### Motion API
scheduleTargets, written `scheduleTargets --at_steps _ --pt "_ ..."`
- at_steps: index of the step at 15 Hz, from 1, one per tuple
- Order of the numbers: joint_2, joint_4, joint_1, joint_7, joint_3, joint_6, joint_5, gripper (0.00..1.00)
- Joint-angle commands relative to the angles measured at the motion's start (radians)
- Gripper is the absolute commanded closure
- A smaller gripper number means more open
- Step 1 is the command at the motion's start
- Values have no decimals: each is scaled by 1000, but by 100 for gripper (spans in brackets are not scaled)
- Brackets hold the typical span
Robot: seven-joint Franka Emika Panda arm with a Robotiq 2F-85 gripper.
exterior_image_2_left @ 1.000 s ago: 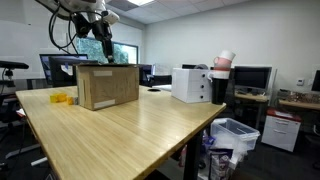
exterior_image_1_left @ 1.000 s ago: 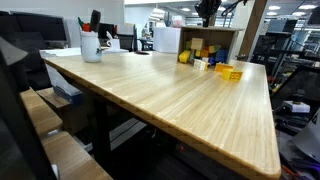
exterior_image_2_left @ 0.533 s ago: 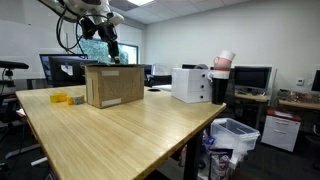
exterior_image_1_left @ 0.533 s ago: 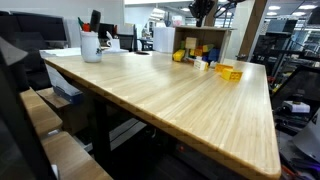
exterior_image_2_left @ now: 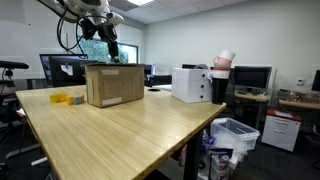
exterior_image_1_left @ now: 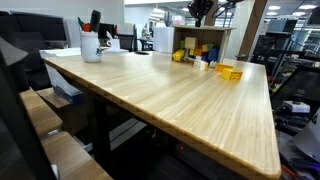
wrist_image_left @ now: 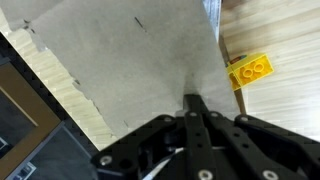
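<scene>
A brown cardboard box (exterior_image_2_left: 112, 84) stands at the far end of the wooden table (exterior_image_2_left: 120, 135); it also shows as the box (exterior_image_1_left: 205, 42). My gripper (exterior_image_2_left: 112, 55) hangs at the box's top edge, fingers pointing down, and appears as the gripper (exterior_image_1_left: 203, 12) above the box. In the wrist view the gripper (wrist_image_left: 192, 100) is shut, its fingertips pressed together with nothing visible between them, over the grey cardboard surface (wrist_image_left: 130, 60). A yellow brick (wrist_image_left: 252, 70) lies on the wood beside the box, seen also as the yellow brick (exterior_image_1_left: 229, 71).
Small coloured blocks (exterior_image_1_left: 200, 62) lie by the box. A white cup with pens (exterior_image_1_left: 91, 45) stands on the table. A white set of drawers (exterior_image_2_left: 191, 84) sits beyond the box, a bin (exterior_image_2_left: 237, 133) is on the floor, and monitors line the back.
A second ago the box and the gripper shifted sideways together along the table's far end. Over the last half second nothing has moved.
</scene>
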Motion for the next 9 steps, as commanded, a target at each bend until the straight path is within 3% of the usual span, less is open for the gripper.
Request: scheduleTargets --at_steps 1,9 --pt "28 -34 17 59 15 18 -10 100" --pt "23 -45 30 61 31 16 -5 100"
